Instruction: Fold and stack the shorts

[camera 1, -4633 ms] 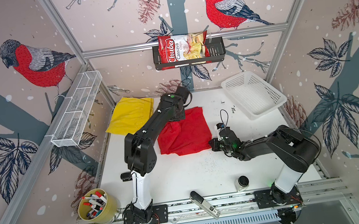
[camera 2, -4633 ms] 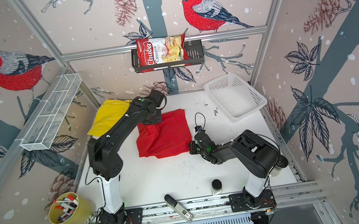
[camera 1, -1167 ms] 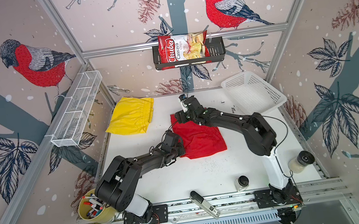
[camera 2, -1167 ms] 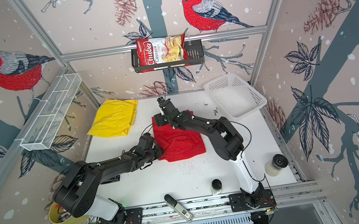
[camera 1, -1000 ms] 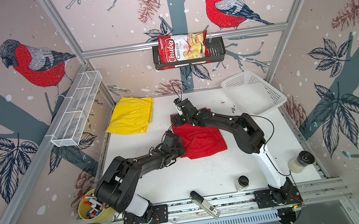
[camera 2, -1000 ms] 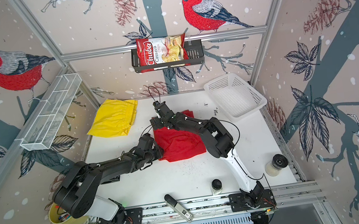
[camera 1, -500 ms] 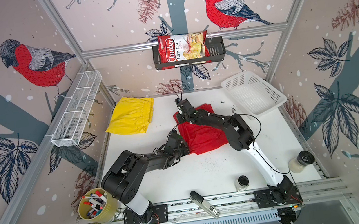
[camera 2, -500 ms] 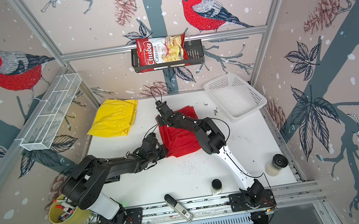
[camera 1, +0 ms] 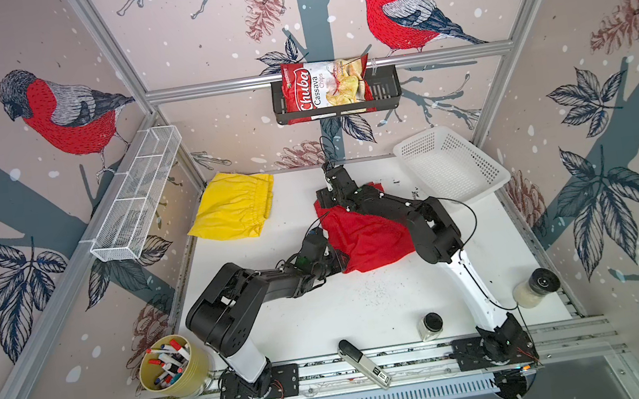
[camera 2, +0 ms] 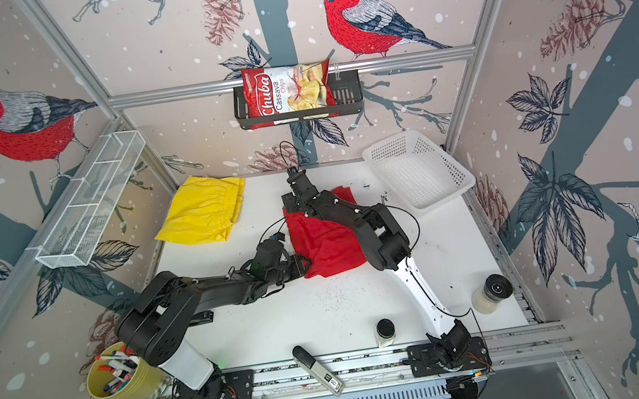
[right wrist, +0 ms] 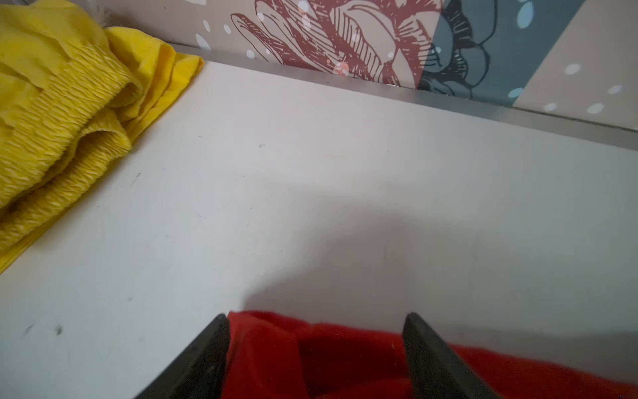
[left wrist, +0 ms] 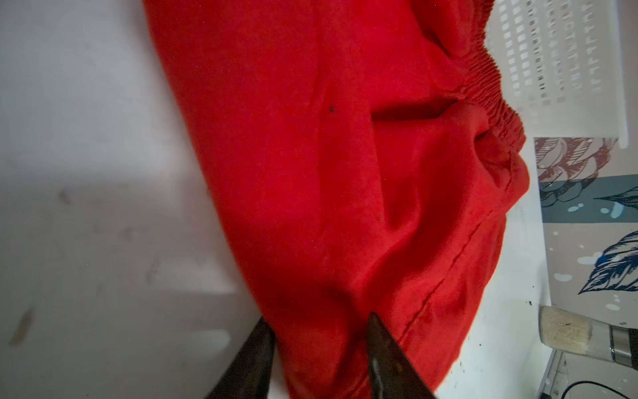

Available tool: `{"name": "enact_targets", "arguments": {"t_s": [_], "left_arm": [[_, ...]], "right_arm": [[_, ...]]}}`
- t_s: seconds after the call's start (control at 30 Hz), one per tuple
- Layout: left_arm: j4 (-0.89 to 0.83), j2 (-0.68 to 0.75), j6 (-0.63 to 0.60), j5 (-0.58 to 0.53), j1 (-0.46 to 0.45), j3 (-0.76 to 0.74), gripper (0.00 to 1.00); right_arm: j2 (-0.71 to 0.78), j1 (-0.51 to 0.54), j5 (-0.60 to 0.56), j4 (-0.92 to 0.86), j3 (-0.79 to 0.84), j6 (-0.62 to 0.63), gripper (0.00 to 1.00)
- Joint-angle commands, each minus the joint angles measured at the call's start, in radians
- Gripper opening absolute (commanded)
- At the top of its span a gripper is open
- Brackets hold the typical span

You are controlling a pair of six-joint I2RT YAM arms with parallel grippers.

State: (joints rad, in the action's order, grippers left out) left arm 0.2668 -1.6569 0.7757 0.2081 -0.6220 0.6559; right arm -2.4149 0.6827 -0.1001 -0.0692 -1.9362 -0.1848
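Observation:
The red shorts lie rumpled at the middle of the white table. My left gripper is at their near left corner, open, with red cloth lying loose between its fingers. My right gripper reaches across to their far left corner, open over the red hem. The yellow shorts lie folded at the far left, apart from both grippers.
A white basket stands at the back right. On the back wall a black rack holds a chips bag. A wire shelf hangs left. Along the front are a marker cup, a small jar, a shaker and a black-and-white tool.
The left gripper was pinching the red shorts' left edge half a second ago and has now opened. The right forearm has swung further over the cloth.

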Motion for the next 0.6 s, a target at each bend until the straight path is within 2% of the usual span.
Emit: {"name": "enact_targets", "arguments": {"t_s": [0.0,0.17,0.3,0.57], "left_arm": [[-0.514,0.058,-0.026,-0.083,0.018,0.031,0.56],[-0.567,0.213,-0.006,-0.107,0.104,0.035,0.66],[-0.530,0.236,-0.014,-0.078,0.144,0.037,0.71],[-0.195,0.128,0.017,0.139,0.145,0.022,0.76]], "right_arm": [[0.202,-0.001,-0.055,0.121,0.154,0.020,0.86],[0.506,-0.038,-0.114,0.227,0.480,-0.015,0.93],[0.701,-0.093,-0.123,0.253,0.710,-0.091,0.95],[1.036,-0.202,-0.063,0.321,1.144,-0.211,0.97]]}}
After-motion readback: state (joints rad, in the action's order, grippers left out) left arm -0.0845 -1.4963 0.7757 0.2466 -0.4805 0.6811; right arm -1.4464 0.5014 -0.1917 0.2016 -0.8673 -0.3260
